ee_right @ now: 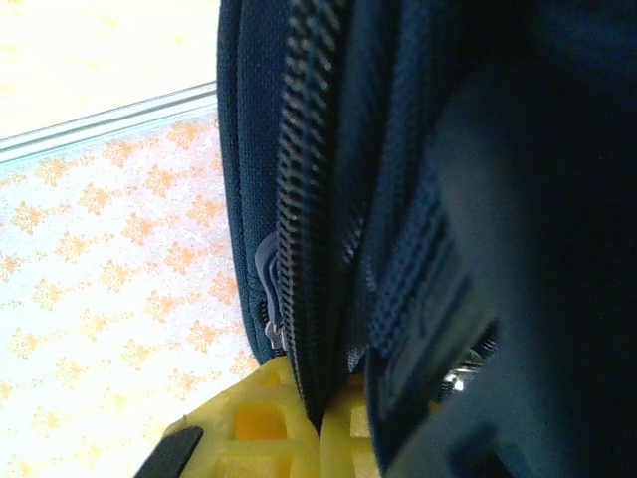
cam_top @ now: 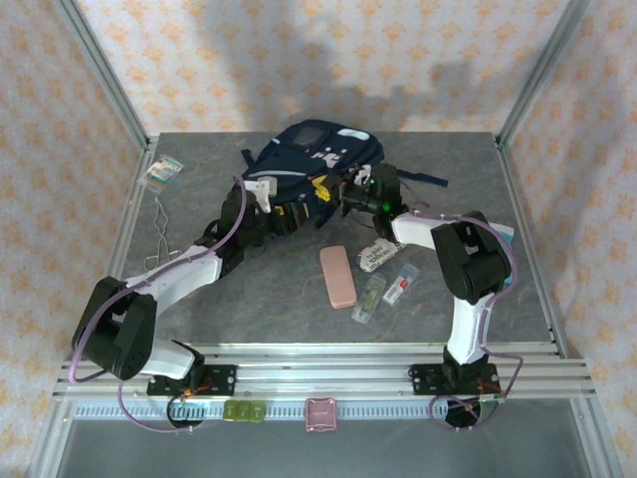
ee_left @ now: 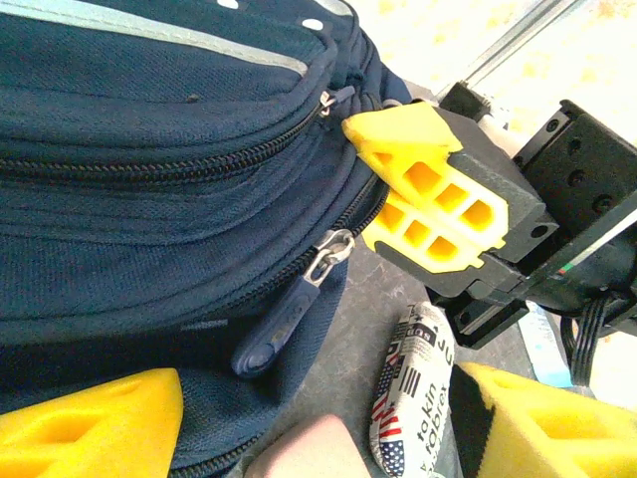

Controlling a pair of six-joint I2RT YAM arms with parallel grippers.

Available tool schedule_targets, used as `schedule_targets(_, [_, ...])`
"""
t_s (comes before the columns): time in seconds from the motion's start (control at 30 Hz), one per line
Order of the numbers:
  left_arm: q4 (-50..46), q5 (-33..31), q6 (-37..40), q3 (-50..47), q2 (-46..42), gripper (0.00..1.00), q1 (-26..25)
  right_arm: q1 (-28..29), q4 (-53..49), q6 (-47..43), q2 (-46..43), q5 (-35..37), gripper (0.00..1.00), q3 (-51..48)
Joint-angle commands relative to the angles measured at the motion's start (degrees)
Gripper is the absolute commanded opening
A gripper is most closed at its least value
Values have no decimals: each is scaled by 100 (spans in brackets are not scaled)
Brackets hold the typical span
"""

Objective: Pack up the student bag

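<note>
- The student bag lies at the far middle of the tabletop;
- the right fingers are clenched on the bag's edge, beside a zipper;
- the left fingers stand released and apart, near the bag's lower corner;
- a pink case lies nearer.
</note>
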Motion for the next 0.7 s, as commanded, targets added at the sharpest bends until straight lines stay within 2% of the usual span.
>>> schedule_targets(0.0, [95,120,76,225,71,70,49,139,871,2,-92,-338,0,464])
schedule_targets(0.17, [19,311,198,563,425,67,111,203,877,-2,-57,-391,0,485])
schedule_targets(0.27, [-67,563,296,836,668,46,113,221,888,-15,-43,-416,0,452])
schedule_targets(0.37, [-179,644,331,1053,813,32,108,234,897,-25,-52,-426,0,417])
schedule_targets(0.5, [-232,649,427,1201,894,32,117,260,897,-44,-24,-452,0,425])
schedule_targets(0.57, [-119,757,415,1232,900,24,125,278,897,-45,5,-458,0,426])
schedule_targets(0.6, [-47,819,364,1246,895,25,141,282,897,-46,18,-461,0,414])
schedule_targets(0.67, [35,859,277,1286,915,39,160,298,902,-52,31,-470,0,403])
